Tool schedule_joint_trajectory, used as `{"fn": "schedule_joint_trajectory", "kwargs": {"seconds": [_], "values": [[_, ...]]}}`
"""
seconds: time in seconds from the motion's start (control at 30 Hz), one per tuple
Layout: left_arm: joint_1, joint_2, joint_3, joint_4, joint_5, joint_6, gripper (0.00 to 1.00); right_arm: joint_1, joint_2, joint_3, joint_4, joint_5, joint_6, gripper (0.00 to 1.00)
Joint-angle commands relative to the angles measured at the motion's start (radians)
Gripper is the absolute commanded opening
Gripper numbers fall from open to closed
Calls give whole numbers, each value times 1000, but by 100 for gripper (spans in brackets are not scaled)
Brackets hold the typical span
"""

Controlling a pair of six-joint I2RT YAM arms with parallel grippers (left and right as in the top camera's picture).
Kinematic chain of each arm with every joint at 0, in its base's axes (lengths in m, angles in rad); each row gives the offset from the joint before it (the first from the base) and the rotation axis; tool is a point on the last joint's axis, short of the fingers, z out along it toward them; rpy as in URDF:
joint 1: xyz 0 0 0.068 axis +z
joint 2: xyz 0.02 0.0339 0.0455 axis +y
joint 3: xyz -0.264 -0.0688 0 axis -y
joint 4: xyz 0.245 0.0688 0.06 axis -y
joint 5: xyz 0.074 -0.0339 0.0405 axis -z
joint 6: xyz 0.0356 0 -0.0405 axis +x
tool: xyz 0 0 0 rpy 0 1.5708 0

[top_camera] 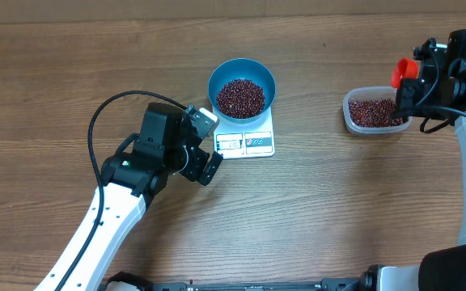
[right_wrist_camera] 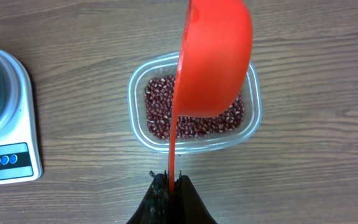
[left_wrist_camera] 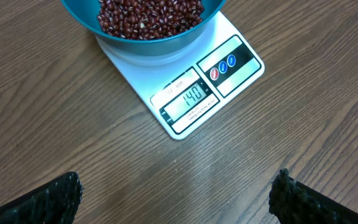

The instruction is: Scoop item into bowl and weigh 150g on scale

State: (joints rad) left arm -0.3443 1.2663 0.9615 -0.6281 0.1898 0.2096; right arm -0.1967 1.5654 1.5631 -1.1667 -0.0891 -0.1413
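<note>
The blue bowl (top_camera: 213, 81) stands on the white scale (top_camera: 249, 144) and holds a heap of dark red beans (top_camera: 240, 97). In the left wrist view the scale's display (left_wrist_camera: 191, 96) reads 140. My left gripper (top_camera: 208, 145) hovers just left of the scale's front edge, open and holding nothing (left_wrist_camera: 179, 186). My right gripper (right_wrist_camera: 171, 179) is shut on the thin handle of a red scoop (right_wrist_camera: 216, 56). The scoop hangs tilted over a clear tub (right_wrist_camera: 132, 106) of beans (right_wrist_camera: 160, 112) at the right. I cannot see inside the scoop.
The clear tub (top_camera: 348, 109) sits about a hand's width right of the scale, with bare wooden tabletop between them. The left arm's black cable (top_camera: 95, 121) loops over the table at the left.
</note>
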Motion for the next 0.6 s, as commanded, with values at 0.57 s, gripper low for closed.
{"fn": "schedule_joint_trajectory", "kwargs": {"seconds": [0.57], "values": [[3, 5, -3, 1, -6, -11, 100, -1, 160, -6, -60, 36, 42, 4]]}}
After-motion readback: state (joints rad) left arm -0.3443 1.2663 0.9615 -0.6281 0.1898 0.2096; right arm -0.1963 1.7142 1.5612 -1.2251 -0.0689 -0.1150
